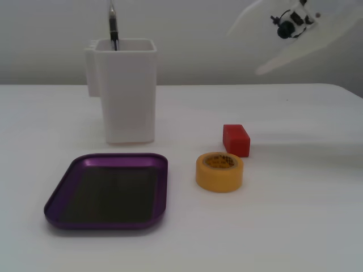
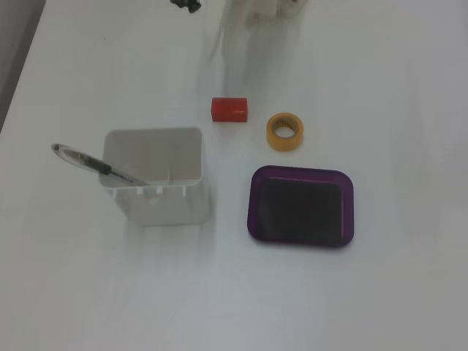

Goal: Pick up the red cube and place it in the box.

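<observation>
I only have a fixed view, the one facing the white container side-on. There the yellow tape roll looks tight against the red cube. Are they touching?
Observer: No. In a fixed view, the red cube and the yellow tape roll lie apart, with bare table between them.
Operator: What sticks out of the white container?
Observer: A pen leaning on the rim. The white container otherwise looks empty.
Operator: How does the cube lie?
Observer: Its long side runs left-right in that view, roughly parallel to the box's nearest rim.
</observation>
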`<state>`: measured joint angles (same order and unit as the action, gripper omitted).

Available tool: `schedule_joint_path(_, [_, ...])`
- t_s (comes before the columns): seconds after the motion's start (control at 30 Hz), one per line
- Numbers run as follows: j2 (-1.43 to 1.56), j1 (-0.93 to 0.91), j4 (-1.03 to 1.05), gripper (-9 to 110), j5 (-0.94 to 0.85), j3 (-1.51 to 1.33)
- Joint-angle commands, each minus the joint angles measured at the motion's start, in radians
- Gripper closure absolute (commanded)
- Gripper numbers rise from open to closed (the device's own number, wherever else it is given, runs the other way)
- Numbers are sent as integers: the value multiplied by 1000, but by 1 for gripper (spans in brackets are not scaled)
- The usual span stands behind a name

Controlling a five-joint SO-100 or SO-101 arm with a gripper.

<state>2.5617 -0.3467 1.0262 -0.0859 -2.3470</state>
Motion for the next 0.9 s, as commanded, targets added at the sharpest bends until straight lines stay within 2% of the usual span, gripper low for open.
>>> schedule_joint_path(0.0, [-265,2,60,76,-60,202])
schedule_joint_path(0.3, [-655,2,129,74,-169,385])
schedule_joint_path(0.87, [-928,3,-18,75,-170,374])
